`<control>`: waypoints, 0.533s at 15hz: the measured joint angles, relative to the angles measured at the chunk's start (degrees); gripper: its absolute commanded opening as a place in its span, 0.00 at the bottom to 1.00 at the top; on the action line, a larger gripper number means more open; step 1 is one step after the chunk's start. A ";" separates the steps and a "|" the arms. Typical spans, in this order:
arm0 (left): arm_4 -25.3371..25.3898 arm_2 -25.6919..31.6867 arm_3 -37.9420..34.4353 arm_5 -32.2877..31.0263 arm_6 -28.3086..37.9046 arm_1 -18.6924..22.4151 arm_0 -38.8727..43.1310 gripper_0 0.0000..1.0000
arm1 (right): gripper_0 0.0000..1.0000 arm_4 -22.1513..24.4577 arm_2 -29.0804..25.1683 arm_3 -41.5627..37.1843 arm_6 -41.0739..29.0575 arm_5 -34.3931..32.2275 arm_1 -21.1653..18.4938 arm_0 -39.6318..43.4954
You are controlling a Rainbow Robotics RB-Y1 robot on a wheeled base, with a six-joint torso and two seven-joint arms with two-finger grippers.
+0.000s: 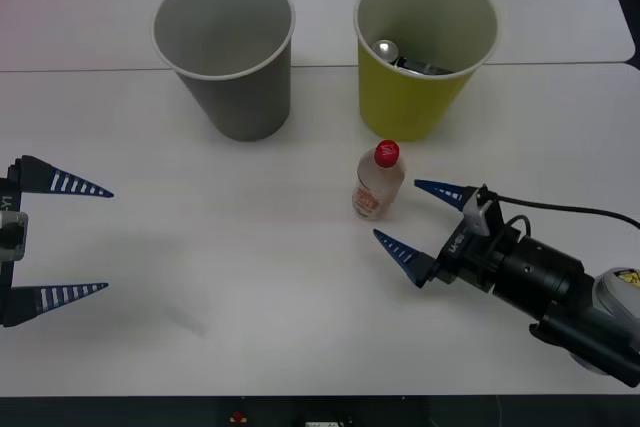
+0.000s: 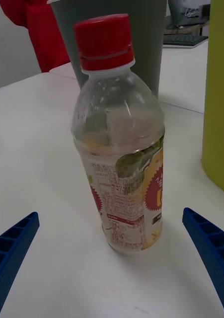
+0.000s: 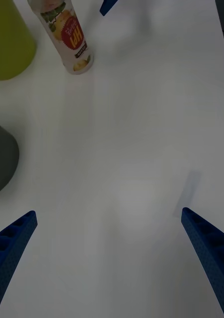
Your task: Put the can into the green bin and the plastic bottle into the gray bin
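White table (image 1: 250, 287) bears plastic bottle (image 1: 377, 181) upright beside green bin (image 1: 425, 52)

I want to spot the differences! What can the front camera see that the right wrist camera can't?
The front view alone looks down into the bins: the can lies inside the green bin, the gray bin is empty, and the left pincer waits open at the table's left. The right wrist view shows the bottle's label print and something red behind the table. Both show the upright plastic bottle, both bins, and the open right pincer beside the bottle.
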 measured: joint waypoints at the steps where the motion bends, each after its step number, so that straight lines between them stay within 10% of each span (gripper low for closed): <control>1: 0.00 0.00 0.00 0.00 0.00 0.00 0.00 1.00 | 1.00 0.06 0.28 0.86 0.44 -0.09 0.81 -0.67; 8: 0.00 0.00 0.00 0.00 0.00 0.00 0.00 1.00 | 1.00 0.11 1.96 6.59 3.84 0.20 5.44 -5.23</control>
